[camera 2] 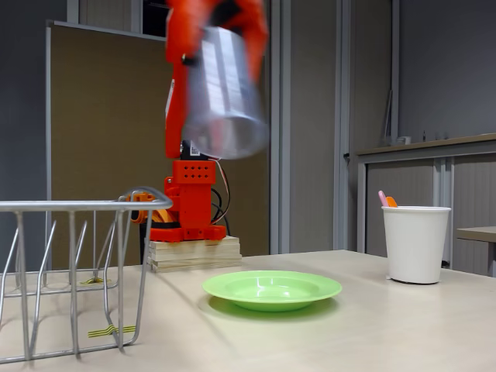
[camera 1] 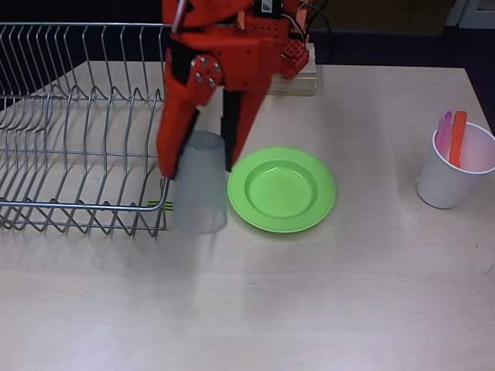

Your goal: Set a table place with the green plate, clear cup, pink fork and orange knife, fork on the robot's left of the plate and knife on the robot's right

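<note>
The green plate (camera 1: 281, 189) (camera 2: 272, 288) lies flat on the table, right of the wire rack. High above the table hangs the clear cup (camera 1: 199, 184) (camera 2: 223, 94), mouth down and tilted, with my gripper (camera 1: 199, 154) (camera 2: 217, 35) shut on its base end. It floats just right of the rack's right edge, just left of the plate. The pink fork (camera 1: 444, 131) (camera 2: 382, 198) and orange knife (camera 1: 458, 139) (camera 2: 390, 202) stand upright in a white paper cup (camera 1: 456, 166) (camera 2: 416, 243) at the far right.
A wire dish rack (camera 1: 77, 131) (camera 2: 70, 271) fills the left side of the table. My arm's base sits on a stack of wooden boards (camera 1: 298, 77) (camera 2: 194, 253) at the back. Bare tabletop spreads in front of the plate.
</note>
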Controlling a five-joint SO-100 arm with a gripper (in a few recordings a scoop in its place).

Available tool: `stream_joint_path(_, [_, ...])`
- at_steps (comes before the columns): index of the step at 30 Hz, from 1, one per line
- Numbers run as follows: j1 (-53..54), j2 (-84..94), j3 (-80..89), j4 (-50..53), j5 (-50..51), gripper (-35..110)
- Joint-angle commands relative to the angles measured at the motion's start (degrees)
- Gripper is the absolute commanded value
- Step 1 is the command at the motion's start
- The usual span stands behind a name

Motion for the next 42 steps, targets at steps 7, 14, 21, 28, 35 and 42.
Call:
stream_joint_path(7, [-11.43, -16.17, -11.69, 0.79, 13.80, 24])
stream_joint_path(14, [-14.77, -26.02, -17.05, 1.67, 22.41, 24])
stream_joint_path(21, [-13.45, -34.37, -23.91, 3.52, 23.64, 24])
stream_joint_path(28, [-13.97, -38.58, -27.86, 3.96, 24.61, 25])
stream_joint_path(35, [-14.50, -40.17, -29.36, 4.31, 25.31, 32])
stream_joint_path(42, [-15.21, -39.99, -29.53, 5.36, 26.02, 41])
